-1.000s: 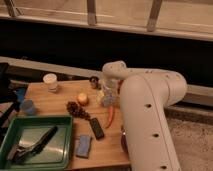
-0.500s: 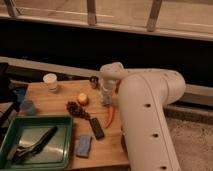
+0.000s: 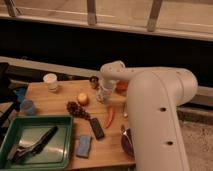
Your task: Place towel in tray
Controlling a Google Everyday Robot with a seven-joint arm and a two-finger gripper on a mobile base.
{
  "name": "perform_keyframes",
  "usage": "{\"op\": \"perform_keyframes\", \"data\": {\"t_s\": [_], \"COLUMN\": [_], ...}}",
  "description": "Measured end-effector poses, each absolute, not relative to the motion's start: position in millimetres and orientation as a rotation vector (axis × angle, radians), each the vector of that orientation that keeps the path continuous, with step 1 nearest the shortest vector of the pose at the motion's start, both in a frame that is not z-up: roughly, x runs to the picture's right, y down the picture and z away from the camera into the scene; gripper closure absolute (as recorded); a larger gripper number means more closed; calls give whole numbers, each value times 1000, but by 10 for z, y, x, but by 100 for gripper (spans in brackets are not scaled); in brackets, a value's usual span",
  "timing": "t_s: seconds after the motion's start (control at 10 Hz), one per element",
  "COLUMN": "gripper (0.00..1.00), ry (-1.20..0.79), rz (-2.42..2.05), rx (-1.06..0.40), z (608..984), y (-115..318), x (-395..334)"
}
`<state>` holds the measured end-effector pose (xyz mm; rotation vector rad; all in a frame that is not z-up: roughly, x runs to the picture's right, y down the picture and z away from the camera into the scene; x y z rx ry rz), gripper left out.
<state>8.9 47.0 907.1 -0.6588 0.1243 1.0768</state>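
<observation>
The towel (image 3: pixel 84 146) is a small folded blue cloth lying on the wooden table, just right of the green tray (image 3: pixel 62 120). The tray sits at the table's front left and holds dark utensils (image 3: pixel 35 146). My gripper (image 3: pixel 103 95) hangs from the white arm at the back middle of the table, next to a yellow round fruit (image 3: pixel 82 99). It is well behind the towel and apart from it. Nothing shows in the gripper.
On the wooden table (image 3: pixel 55 100) are a white cup (image 3: pixel 50 81), a blue cup (image 3: pixel 28 107), a dark cluster (image 3: pixel 75 107), a black remote (image 3: pixel 96 128), a red chili (image 3: pixel 110 116), a small dark can (image 3: pixel 93 81) and a dark bowl (image 3: pixel 126 141). My white arm (image 3: pixel 155 115) covers the right side.
The arm's elbow and upper part have swung to the right, with only a slight sideways shift at the wrist. Nothing on the table has moved.
</observation>
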Motion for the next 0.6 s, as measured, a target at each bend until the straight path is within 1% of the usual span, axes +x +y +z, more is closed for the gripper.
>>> {"op": "perform_keyframes", "data": {"t_s": [0.3, 0.4, 0.6], "gripper": [100, 100, 100], "ry": [-17, -71, -145], "rz": [1024, 982, 890], "rx": [-671, -694, -744], "z": [8478, 8235, 7862], "y": [387, 471, 640], "x": [-4, -72, -264]}}
